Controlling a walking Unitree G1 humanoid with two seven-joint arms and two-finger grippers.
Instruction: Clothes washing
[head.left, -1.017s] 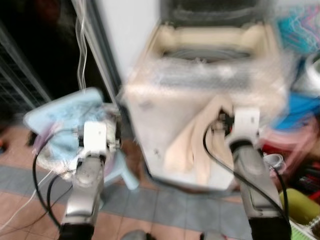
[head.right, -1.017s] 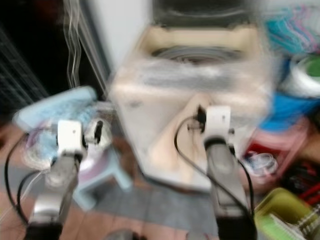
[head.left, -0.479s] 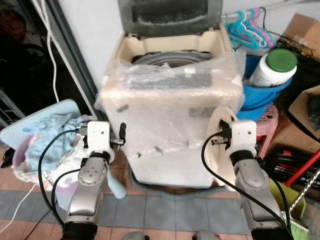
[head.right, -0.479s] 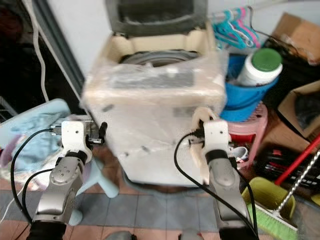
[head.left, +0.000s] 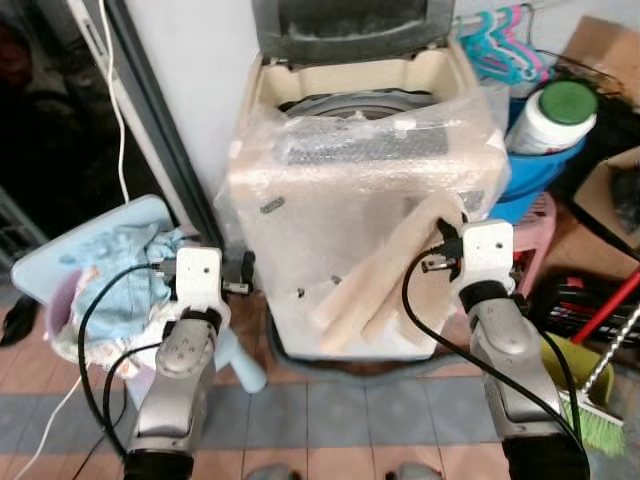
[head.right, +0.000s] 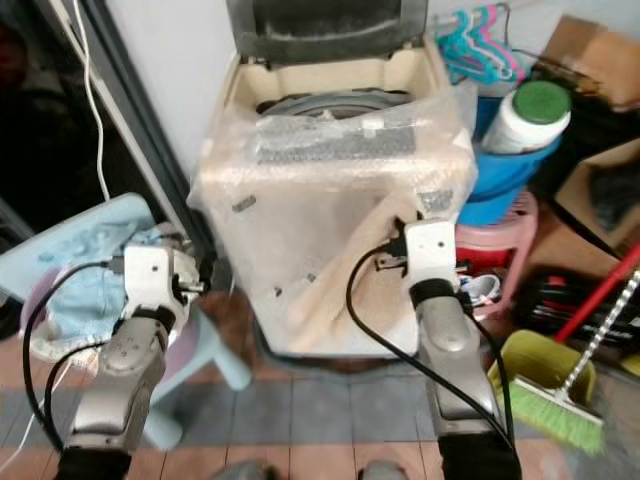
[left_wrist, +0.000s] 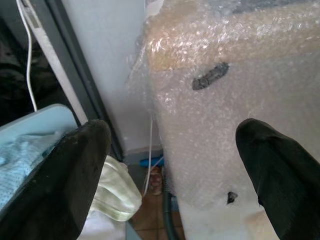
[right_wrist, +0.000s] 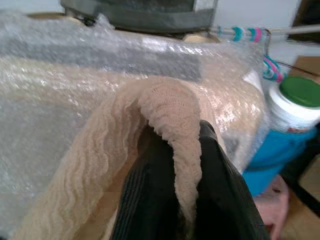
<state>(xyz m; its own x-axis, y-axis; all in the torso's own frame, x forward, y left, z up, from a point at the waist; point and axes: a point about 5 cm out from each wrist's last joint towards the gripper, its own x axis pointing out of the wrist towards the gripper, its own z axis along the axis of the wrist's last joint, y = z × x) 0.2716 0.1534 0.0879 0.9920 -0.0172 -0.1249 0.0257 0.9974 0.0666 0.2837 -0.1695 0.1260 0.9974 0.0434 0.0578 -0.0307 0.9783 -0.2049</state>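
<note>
- the right gripper (right_wrist: 175, 200) has its jaws pinched on a beige knitted garment (head.left: 385, 275), a fold of it draped over the fingertips; the rest trails down slantwise across the front of the washing machine (head.left: 360, 200).
- the cloth looks light, soft and limp, with a ribbed, stretchy weave; i'd judge it sags and swings rather than keeps a shape, so a pinch near one end leaves a long tail that could snag on the machine's rim on the way in.
- it doesn't look fragile or slippery; a second hold lower down on the hanging part would bunch it and make it easier to lift over the edge.
- the left gripper (left_wrist: 170, 165) hovers with jaws spread wide and nothing between them, close to the machine's front corner and beside a stool (head.left: 60, 250) piled with pale blue laundry (head.left: 120, 280).
- the machine is a top-loader with its lid (head.left: 345, 25) up and its body wrapped in bubble wrap (left_wrist: 225, 100), which blurs the panel markings.
- the drum (head.left: 350, 100) is seen at a shallow angle; whether it holds clothes i cannot tell.
- the garment's lower end is bunched, so what kind of garment it is stays unclear.
- to the robot's right are a blue bucket (head.left: 535, 170) with a green-capped bottle (head.left: 550, 115), hangers (head.left: 500, 50) and a broom (head.left: 600, 400), partly cut off.
</note>
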